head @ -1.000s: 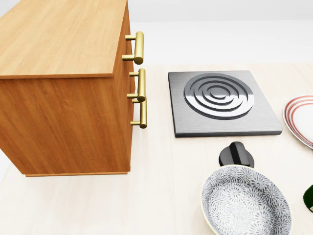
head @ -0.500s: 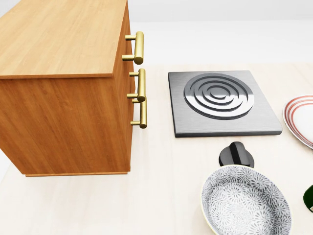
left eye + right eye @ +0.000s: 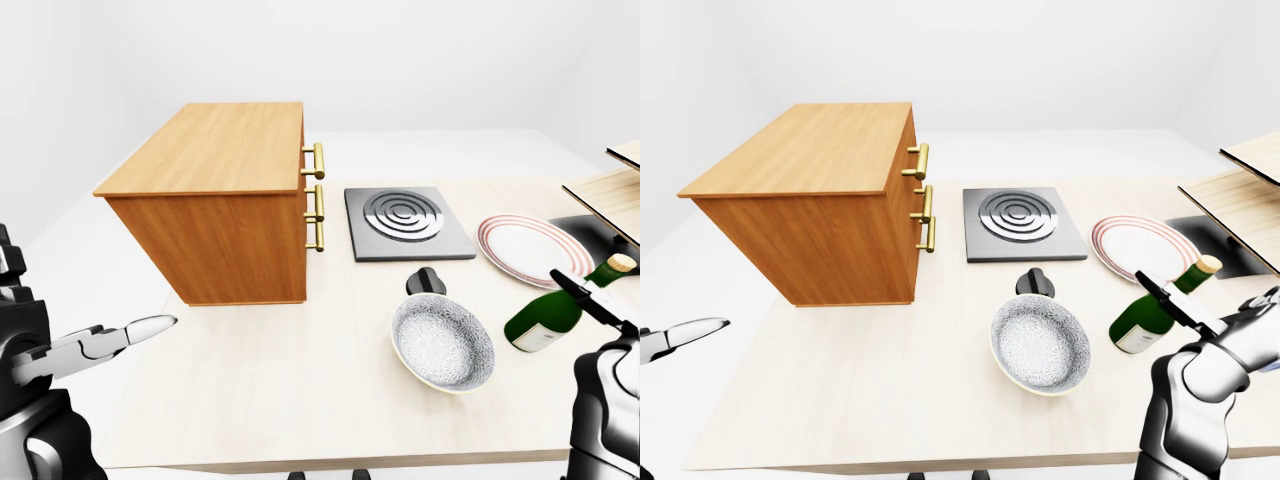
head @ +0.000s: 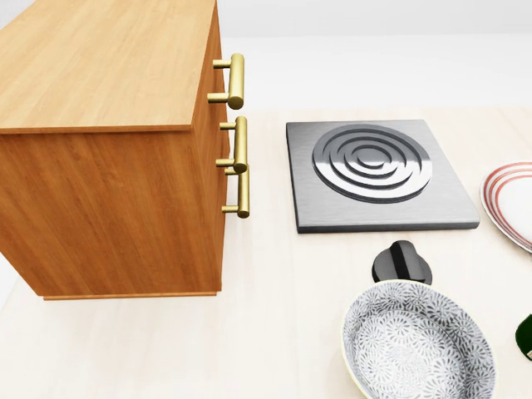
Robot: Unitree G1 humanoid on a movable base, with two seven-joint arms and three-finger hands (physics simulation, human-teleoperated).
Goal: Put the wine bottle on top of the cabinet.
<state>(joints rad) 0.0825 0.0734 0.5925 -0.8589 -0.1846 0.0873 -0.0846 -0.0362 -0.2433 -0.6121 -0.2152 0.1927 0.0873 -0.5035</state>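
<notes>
A pale wooden table (image 3: 300, 400) fills the left-eye view. At about ten o'clock from its centre stands the wooden cabinet (image 3: 220, 200), its flat top bare, with three brass handles (image 3: 318, 196) on the side that faces the view's right. Just right of the handles lies a square grey hotplate (image 3: 405, 222) with ringed grooves. At five o'clock from the hotplate sits a small black knob (image 3: 427, 281), and just below the knob a patterned grey bowl (image 3: 442, 343).

The wine bottle (image 3: 1156, 311) — dark green, with a pale cap — lies tilted on the table at three o'clock from the bowl, its neck pointing toward one o'clock. A red-rimmed plate (image 3: 1145, 246) lies at twelve o'clock from the bottle.

The right hand (image 3: 1230, 330) sits at the right edge of the right-eye view, one dark finger reaching across the bottle's neck; whether it grips the bottle cannot be told. The left hand (image 3: 105, 340) hovers at the left edge — fingers extended and loose, holding nothing, well apart from the bottle.
</notes>
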